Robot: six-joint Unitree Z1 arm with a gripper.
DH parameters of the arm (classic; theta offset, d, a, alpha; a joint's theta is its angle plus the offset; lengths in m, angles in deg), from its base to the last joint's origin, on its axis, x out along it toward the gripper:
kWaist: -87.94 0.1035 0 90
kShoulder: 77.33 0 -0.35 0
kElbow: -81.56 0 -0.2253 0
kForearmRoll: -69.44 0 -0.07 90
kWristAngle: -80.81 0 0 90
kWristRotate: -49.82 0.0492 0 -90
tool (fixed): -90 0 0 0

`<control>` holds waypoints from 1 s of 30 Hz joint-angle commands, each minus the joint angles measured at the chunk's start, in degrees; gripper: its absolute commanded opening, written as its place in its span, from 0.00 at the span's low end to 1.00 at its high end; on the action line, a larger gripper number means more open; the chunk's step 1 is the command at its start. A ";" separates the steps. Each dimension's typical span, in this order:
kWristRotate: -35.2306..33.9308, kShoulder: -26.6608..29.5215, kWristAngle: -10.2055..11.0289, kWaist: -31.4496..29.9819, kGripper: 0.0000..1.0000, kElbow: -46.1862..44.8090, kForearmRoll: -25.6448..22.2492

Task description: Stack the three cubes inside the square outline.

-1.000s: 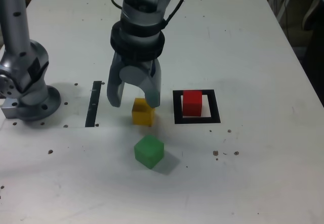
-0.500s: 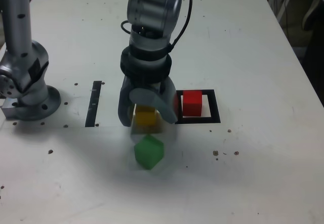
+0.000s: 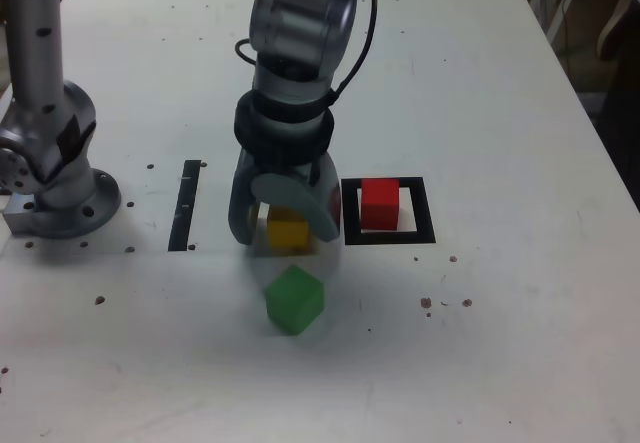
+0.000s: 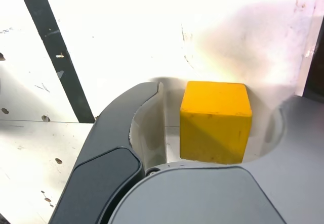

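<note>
Nearest in the exterior view, the green cube (image 3: 294,300) sits alone on the counter (image 3: 500,363). Just behind it the tool (image 3: 287,229) straddles the yellow cube (image 3: 287,231), jaws either side with a gap showing in the wrist view (image 4: 216,122): spread, not yet gripping. To the exterior view's right, the red cube (image 3: 379,204) stands inside the square outline (image 3: 390,235), the yellow cube's destination.
</note>
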 commanded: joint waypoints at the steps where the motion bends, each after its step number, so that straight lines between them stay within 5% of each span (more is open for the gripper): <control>1: 0.01 -0.11 0.09 0.17 0.49 -0.05 -0.01; 22: 0.44 -0.21 0.32 0.22 0.20 -0.39 1.94; 30: 0.20 1.24 0.94 0.21 0.17 2.14 -2.96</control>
